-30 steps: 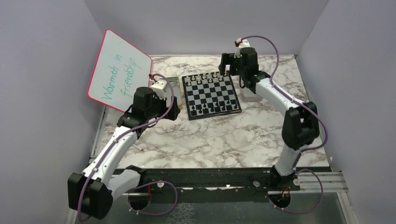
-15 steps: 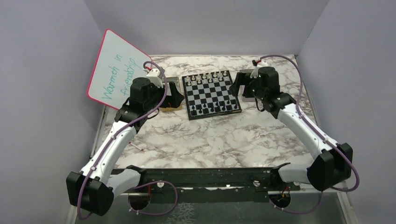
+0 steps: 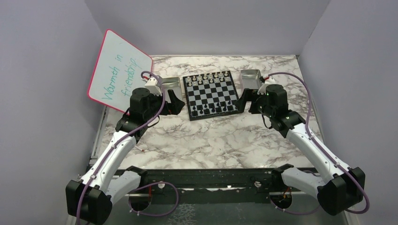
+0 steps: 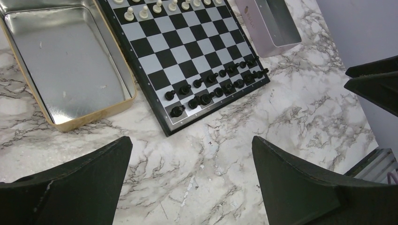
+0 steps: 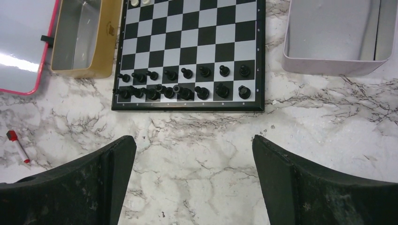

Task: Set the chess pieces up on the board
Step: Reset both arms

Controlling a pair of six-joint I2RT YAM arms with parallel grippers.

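The board lies at the back middle of the marble table. Pale chess pieces line its two far rows and black pieces its two near rows. From the right wrist the black pieces stand in two rows on the board; from the left wrist, black pieces and pale pieces show on the board. My left gripper hangs open left of the board, holding nothing. My right gripper hangs open at the board's right edge, holding nothing.
A gold-rimmed metal tray sits left of the board and a pale pink tray right of it; both look bare inside. A whiteboard leans at the back left. A red marker lies on the table.
The left arm has hardly moved. The right gripper has left the far right corner and come forward beside the board. Both stayed open.
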